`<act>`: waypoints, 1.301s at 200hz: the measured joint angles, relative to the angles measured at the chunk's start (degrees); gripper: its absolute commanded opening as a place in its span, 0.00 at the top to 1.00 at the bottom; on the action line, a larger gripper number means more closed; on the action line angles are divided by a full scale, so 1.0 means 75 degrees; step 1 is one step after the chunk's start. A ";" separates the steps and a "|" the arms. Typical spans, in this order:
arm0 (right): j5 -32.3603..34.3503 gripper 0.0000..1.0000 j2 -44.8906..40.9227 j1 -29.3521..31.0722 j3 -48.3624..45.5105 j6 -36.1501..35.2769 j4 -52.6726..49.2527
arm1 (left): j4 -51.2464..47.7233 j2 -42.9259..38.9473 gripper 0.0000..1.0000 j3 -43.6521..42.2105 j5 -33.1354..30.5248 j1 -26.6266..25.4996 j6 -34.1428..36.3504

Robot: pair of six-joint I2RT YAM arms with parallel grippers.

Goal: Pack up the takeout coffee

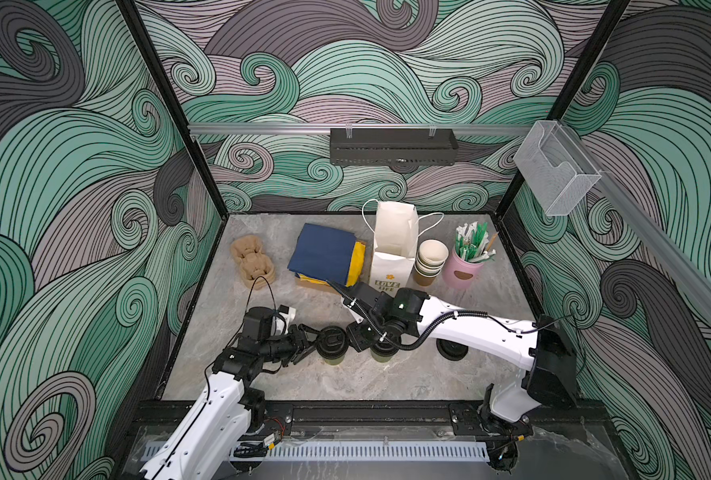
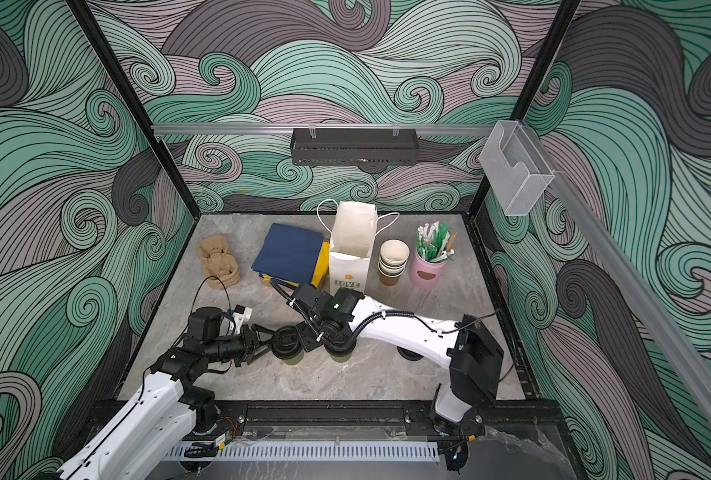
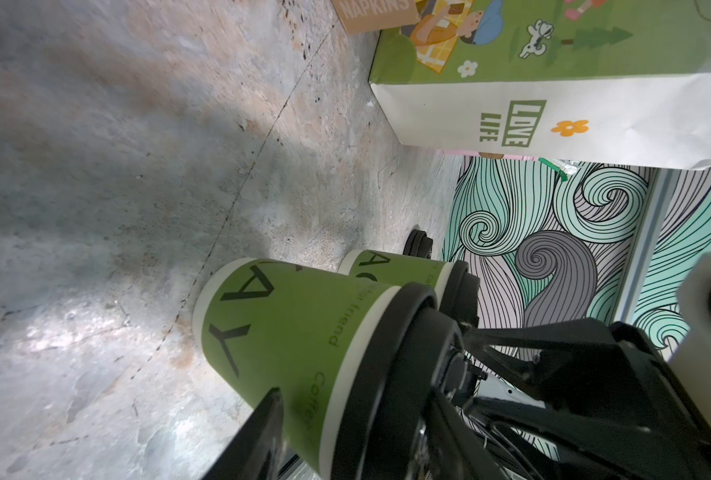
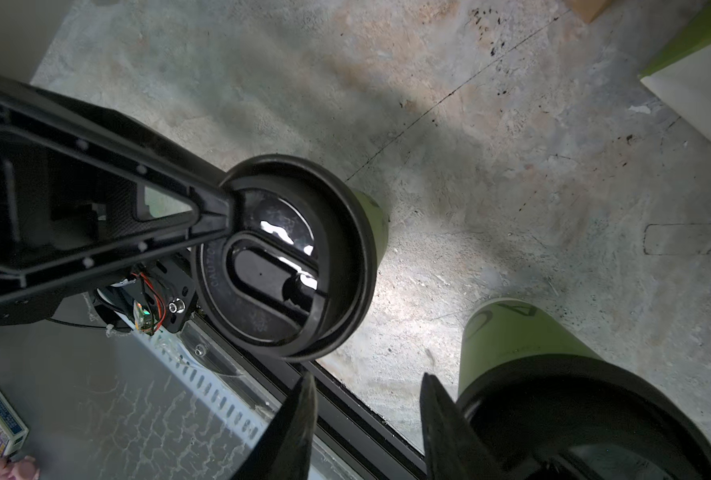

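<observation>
Location: left cup [image 1: 332,341] and right cup [image 4: 507,340] stood side by side, near-centre on table [image 1: 345,382] | left gripper [image 1: 314,343]: half-open about left cup's lid, touching rim, clamping indeterminate | right gripper [image 4: 367,380]: part-open, empty, beside right cup's lid.

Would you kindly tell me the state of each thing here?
Left cup: lidded, upright.
Right cup: lidded, upright.
Bag: open, upright.
Cup stack: lidless, upright.
Loose lids: stacked.
Left gripper: half-open at left cup.
Right gripper: open, empty.
</observation>
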 measured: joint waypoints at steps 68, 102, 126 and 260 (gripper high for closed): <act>-0.0119 0.67 0.0201 -0.0012 0.0000 0.0044 0.0187 | -0.0038 -0.0015 0.49 0.0003 0.0003 0.0000 0.0076; -0.0152 0.72 0.0437 -0.0015 0.0000 0.0047 0.0195 | -0.0047 -0.0015 0.49 0.0009 0.0003 0.0000 0.0087; -0.0172 0.72 0.0469 -0.0017 0.0000 0.0047 0.0219 | -0.0096 -0.0012 0.49 0.0090 -0.0003 0.0000 0.0111; -0.0312 0.81 0.0828 -0.0058 0.0420 0.0029 -0.0187 | -0.0207 0.0003 0.54 0.0131 -0.0111 0.0000 0.0198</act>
